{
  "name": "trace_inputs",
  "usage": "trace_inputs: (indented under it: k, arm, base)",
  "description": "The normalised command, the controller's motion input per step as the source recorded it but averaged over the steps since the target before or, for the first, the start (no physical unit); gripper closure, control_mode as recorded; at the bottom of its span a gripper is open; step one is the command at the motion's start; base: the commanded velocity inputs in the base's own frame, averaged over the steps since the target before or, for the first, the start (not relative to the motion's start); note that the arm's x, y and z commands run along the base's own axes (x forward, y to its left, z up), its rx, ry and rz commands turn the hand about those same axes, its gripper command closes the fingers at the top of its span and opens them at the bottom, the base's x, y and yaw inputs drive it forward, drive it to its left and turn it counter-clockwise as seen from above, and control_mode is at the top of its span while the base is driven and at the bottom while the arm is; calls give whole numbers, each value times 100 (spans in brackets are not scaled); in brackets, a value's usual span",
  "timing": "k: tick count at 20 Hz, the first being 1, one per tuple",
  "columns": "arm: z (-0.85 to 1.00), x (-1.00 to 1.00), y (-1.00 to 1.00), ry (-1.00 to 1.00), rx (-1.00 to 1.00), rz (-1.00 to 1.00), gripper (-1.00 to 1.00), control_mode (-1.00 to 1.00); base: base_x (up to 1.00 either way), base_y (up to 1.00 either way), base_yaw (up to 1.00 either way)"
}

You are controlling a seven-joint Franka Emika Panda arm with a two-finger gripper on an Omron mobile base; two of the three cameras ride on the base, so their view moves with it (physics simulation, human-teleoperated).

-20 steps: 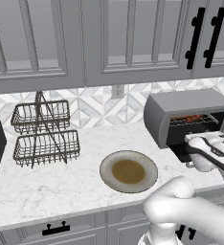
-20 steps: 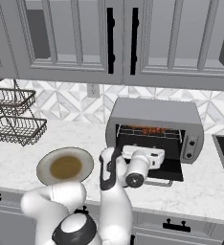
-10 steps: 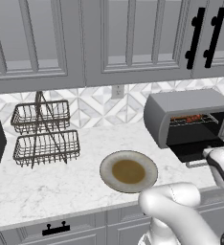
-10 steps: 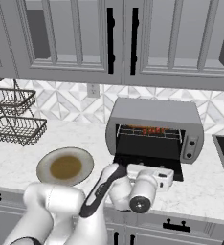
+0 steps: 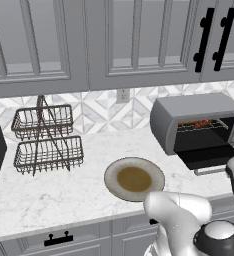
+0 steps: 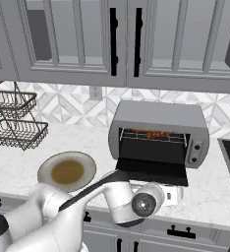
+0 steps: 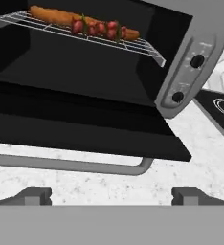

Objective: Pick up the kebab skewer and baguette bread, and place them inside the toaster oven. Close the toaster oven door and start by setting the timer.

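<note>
My gripper point(image 7: 111, 196) is spread and empty, low before the oven door point(image 7: 85, 131); its stiff silver handle point(image 7: 71, 165) looks easiest to lift.

Orange-brown baguette bread point(image 7: 56, 16), red-chunked kebab skewer point(image 7: 100, 27), grey toaster oven point(image 6: 158, 116)

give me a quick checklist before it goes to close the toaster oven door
1. Baguette bread on the wire rack inside the toaster oven: ok.
2. Kebab skewer on the rack, lying against the loaf: ok.
3. Toaster oven door down and open, nothing lying on it: ok.
4. Gripper open and empty, fingertips low in front of the door handle: ok.
5. Gripper under the handle to lift it: not ok, not touching yet.
6. Timer knob setting: cannot tell.
</note>
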Motion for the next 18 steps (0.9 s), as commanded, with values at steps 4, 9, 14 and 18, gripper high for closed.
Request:
trace_inputs:
  k: [4,9,14,18]
  arm:
    - [-5,-19,0,26,-14,0,-100,-100]
    - [-15,-18,1,27,-11,2,-100,-100]
    - [0,16,5,13,-2,1,-100,-100]
    - [-5,41,5,1,7,9,-100,-100]
  base:
    - [0,0,0]
    - [0,0,0]
    - [0,0,0]
    - [0,0,0]
